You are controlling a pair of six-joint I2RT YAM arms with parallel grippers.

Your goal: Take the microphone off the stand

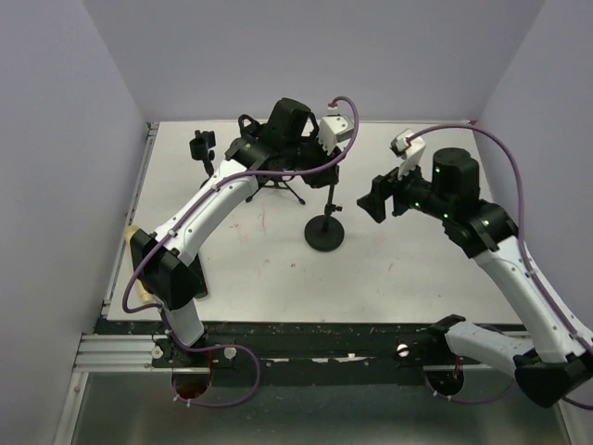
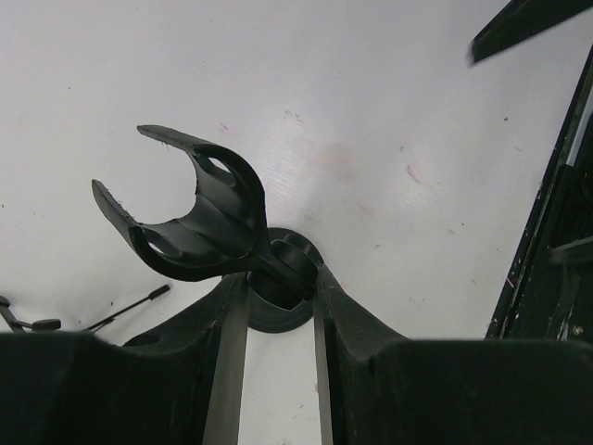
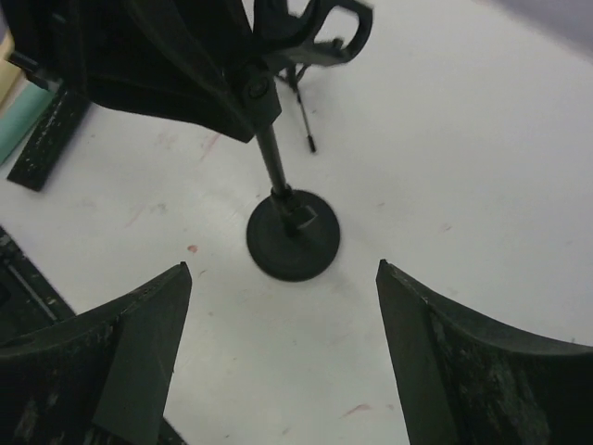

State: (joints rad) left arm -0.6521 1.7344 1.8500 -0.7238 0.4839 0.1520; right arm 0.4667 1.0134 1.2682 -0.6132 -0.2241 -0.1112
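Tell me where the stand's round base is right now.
In the top view the round base sits centrally between the two arms. It is below the left tool, which grips the stand's pole, and left of the open right tool.

Robotics lab cell: scuffed white table, plain lilac walls, aluminium rail in front.

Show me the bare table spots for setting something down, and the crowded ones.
Barest: the table strip between the round base of the stand and the near edge, and the patch between that base and the left arm. Crowded: far middle, where left arm, stand top and tripod bunch.
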